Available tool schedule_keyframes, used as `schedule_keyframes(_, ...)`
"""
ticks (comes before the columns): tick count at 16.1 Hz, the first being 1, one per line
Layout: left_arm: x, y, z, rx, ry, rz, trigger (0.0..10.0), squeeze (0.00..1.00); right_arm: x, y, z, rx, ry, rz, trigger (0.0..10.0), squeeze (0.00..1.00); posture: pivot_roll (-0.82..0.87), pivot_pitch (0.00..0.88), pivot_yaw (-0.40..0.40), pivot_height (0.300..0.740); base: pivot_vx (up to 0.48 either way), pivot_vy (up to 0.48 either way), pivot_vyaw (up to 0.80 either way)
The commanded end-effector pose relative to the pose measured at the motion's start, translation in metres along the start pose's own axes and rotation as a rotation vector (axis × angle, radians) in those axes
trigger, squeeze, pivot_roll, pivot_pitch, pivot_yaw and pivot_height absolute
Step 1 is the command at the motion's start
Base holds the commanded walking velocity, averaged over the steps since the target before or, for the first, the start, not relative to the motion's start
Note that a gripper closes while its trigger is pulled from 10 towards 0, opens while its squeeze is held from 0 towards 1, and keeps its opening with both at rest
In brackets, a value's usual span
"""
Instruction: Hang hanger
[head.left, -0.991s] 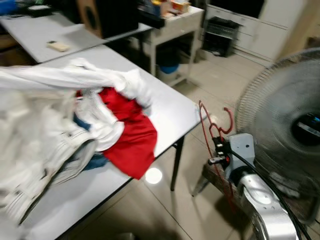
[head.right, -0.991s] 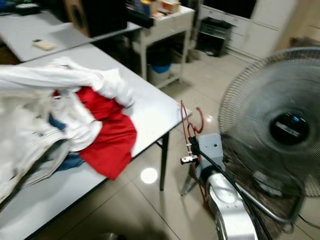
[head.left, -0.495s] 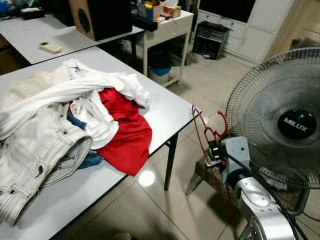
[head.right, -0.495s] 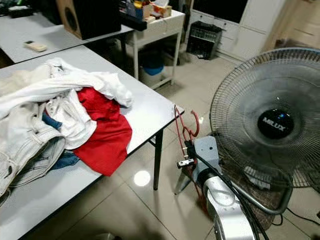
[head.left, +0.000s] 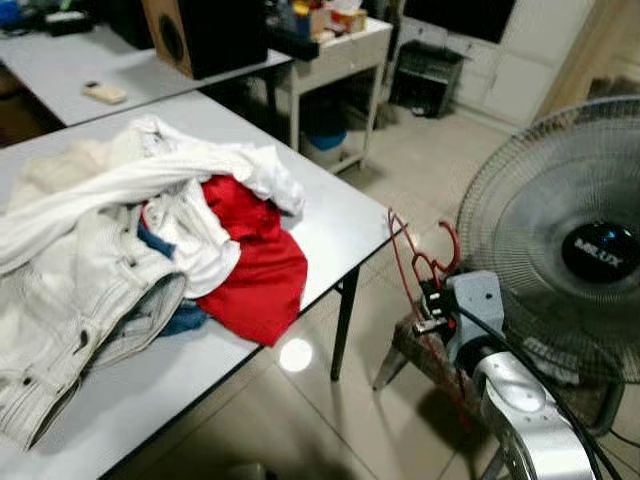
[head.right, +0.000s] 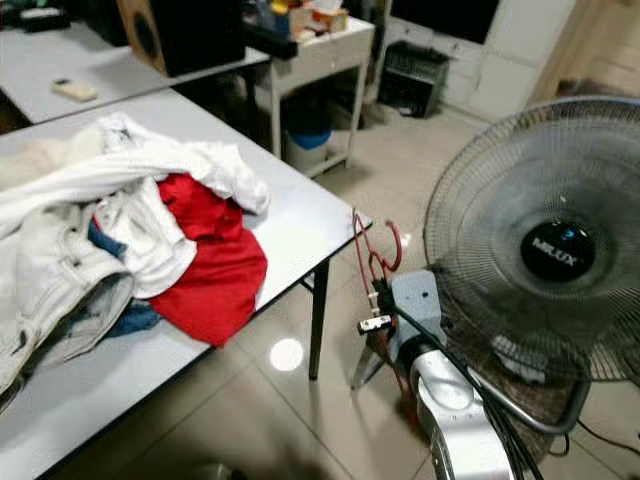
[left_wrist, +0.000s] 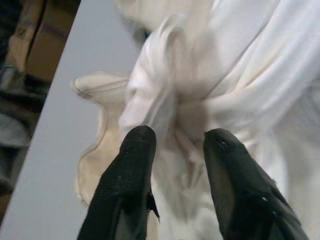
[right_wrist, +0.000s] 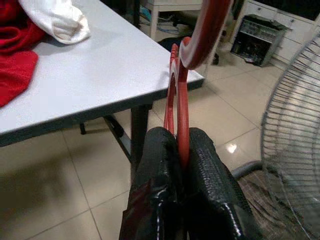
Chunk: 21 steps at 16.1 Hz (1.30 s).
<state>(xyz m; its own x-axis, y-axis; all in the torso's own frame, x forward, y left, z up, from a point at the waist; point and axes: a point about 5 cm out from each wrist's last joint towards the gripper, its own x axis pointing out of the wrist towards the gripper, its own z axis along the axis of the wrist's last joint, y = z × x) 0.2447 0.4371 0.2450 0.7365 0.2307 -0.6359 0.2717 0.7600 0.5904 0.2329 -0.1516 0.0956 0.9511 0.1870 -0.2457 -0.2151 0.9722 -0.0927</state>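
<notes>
A red hanger stands upright off the table's right corner, over the tiled floor. My right gripper is shut on it near the neck. In the right wrist view the black fingers clamp the hanger's red bars, and its hook curves up above them. My left gripper is open, with its two fingertips spread just above a heap of white cloth on the grey table.
The grey table carries a heap of clothes: white garments, a red one and pale jeans. A big standing fan is close on my right. A white side table and a speaker stand behind.
The head view has steadied from blur and shifted slightly. The red hanger stays clamped in my right gripper at the same place beside the table corner.
</notes>
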Motion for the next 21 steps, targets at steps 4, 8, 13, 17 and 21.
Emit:
schedule_keyframes(4, -0.041, -0.021, 0.079, 0.012, -0.461, -0.339, 10.0, 1.0, 0.003, -0.006, 0.005, -0.008, -0.012, 0.002, 10.0, 0.0, 0.03, 0.028, 0.01, 0.74, 0.0, 0.0, 0.0)
schedule_keyframes(8, -0.016, -0.092, 0.181, -0.071, -0.899, -0.482, 10.0, 1.0, 0.004, -0.006, 0.007, -0.01, -0.019, -0.007, 10.0, 0.0, 0.0, 0.024, 0.027, 0.74, 0.0, 0.0, 0.0)
schedule_keyframes(13, 0.029, -0.199, 0.239, -0.029, -0.904, -0.491, 10.0, 0.57, -0.007, -0.013, 0.005, 0.01, -0.02, -0.085, 10.0, 0.0, -0.06, 0.025, 0.073, 0.74, 0.0, 0.0, 0.0)
schedule_keyframes(17, 0.066, -0.214, 0.245, -0.09, -0.766, -0.188, 10.0, 0.0, -0.011, -0.015, 0.002, 0.021, 0.005, -0.116, 10.0, 0.0, -0.07, 0.031, 0.071, 0.74, 0.0, 0.0, 0.0)
schedule_keyframes(21, 0.052, -0.233, 0.244, -0.52, -0.937, -0.355, 10.0, 0.0, -0.009, -0.02, 0.014, 0.009, -0.044, -0.18, 10.0, 0.0, -0.08, 0.034, 0.081, 0.74, 0.0, 0.0, 0.0)
